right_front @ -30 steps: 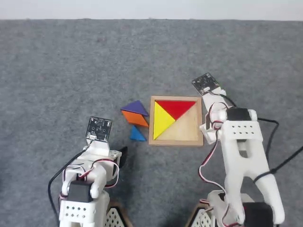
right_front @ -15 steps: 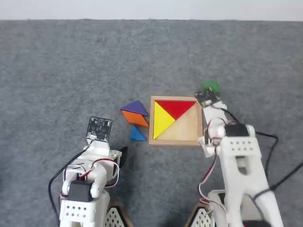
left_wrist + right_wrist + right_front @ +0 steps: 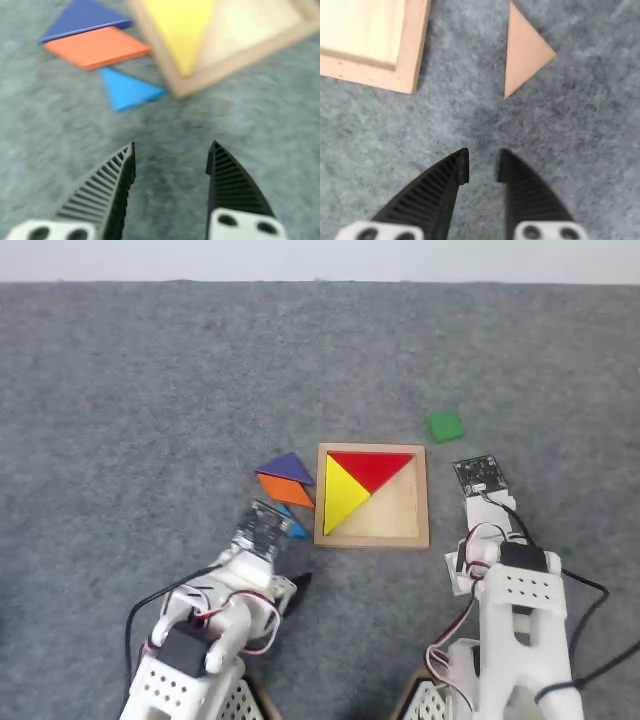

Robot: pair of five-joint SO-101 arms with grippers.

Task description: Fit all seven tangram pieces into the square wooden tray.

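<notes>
The square wooden tray holds a red triangle and a yellow triangle. To its left lie a purple piece, an orange piece and a blue triangle. The left arm's wrist partly covers the blue triangle. A green square lies beyond the tray's far right corner. My left gripper is open just short of the blue triangle. My right gripper is open by a narrow gap, with nothing in it. It hangs over bare carpet near a tan triangle.
Grey carpet covers the table. The left arm stands at the front left and the right arm at the front right of the tray. Open carpet lies behind and to both sides.
The left arm has swung right toward the blue triangle. The right arm has drawn back from the tray's far right corner, uncovering the green square.
</notes>
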